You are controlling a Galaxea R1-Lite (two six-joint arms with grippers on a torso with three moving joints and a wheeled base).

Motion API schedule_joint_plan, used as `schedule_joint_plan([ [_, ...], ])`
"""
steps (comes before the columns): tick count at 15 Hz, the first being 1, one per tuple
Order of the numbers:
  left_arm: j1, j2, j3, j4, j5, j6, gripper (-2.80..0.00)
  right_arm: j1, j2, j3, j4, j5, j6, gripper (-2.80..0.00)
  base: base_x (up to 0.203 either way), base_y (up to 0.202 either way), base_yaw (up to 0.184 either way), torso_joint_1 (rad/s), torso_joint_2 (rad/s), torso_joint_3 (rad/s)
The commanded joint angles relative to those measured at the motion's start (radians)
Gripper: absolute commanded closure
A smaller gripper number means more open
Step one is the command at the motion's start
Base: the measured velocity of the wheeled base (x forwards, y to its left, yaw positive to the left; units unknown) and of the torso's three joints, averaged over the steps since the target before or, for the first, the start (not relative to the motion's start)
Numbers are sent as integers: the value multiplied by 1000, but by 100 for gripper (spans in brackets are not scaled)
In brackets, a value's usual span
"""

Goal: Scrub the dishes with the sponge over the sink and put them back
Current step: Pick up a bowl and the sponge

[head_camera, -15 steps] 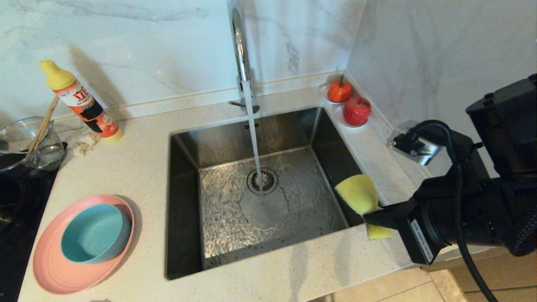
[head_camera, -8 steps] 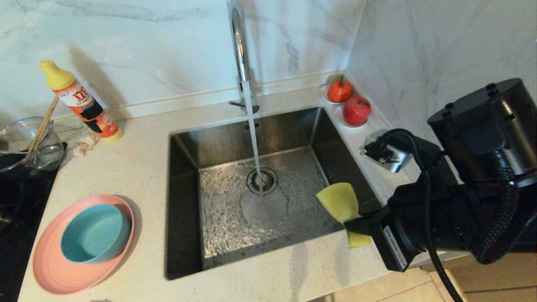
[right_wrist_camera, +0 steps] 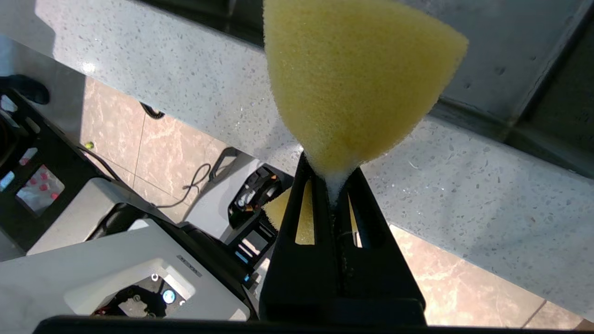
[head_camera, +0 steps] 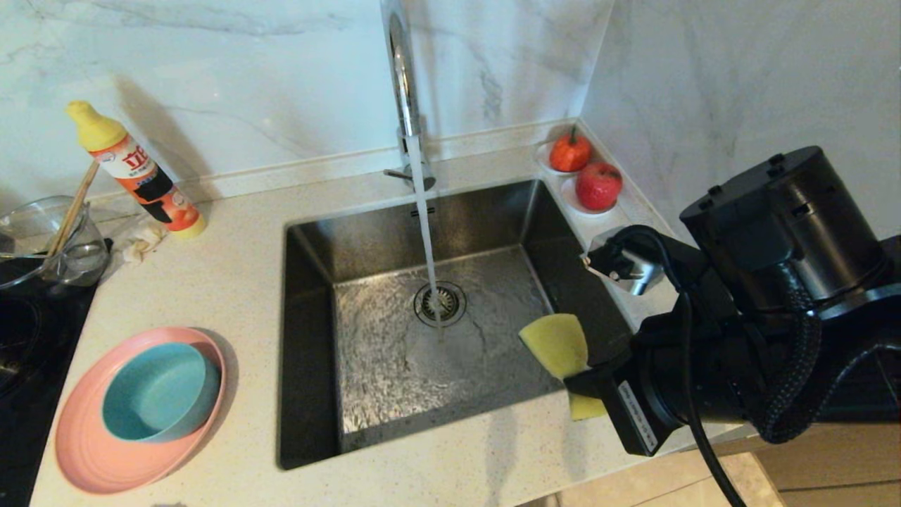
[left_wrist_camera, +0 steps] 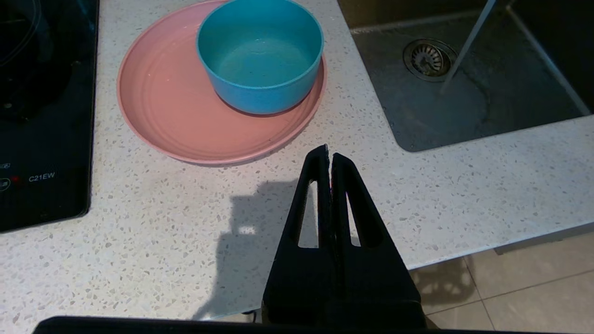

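Observation:
My right gripper (head_camera: 578,384) is shut on the yellow sponge (head_camera: 556,343), pinching its middle so both ends flare out; it hangs above the front right corner of the steel sink (head_camera: 310,352). The sponge (right_wrist_camera: 352,79) fills the space past the right gripper (right_wrist_camera: 332,178) in the right wrist view. A teal bowl (head_camera: 160,391) sits inside the pink plate (head_camera: 81,443) on the counter left of the sink. In the left wrist view my left gripper (left_wrist_camera: 328,155) is shut and empty above the counter's front edge, just short of the plate (left_wrist_camera: 167,111) and bowl (left_wrist_camera: 260,55).
Water runs from the chrome tap (head_camera: 402,77) onto the drain strainer (head_camera: 440,303). A yellow-capped bottle (head_camera: 134,169) and a glass bowl with chopsticks (head_camera: 49,243) stand at back left beside a black hob (head_camera: 21,352). Two red fruits (head_camera: 586,172) sit at the back right corner.
My right arm has carried the sponge leftward, from over the sink's right rim to above the basin's front right corner. The dishes and the left gripper have stayed put.

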Motion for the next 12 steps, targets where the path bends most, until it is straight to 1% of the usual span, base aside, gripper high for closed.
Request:
schedule_joint_plan([
  [1, 0, 0, 2, -1, 1, 0, 0, 0, 2, 3, 3, -1, 1, 0, 0, 0, 0, 0, 0, 0],
  [5, 0, -2, -6, 11, 3, 0, 0, 0, -3, 16, 7, -1, 3, 0, 0, 0, 0, 0, 0, 0],
  [7, 0, 13, -67, 17, 21, 8, 0, 0, -9, 13, 7, -1, 0, 0, 0, 0, 0, 0, 0, 0],
  [10, 0, 95, -255, 70, 47, 14, 0, 2, -6, 8, 1, -1, -2, 0, 0, 0, 0, 0, 0, 0],
  [12, -1, 189, -426, 162, 85, 54, 0, 2, -7, 10, 0, -1, -3, 0, 0, 0, 0, 0, 0, 0],
])
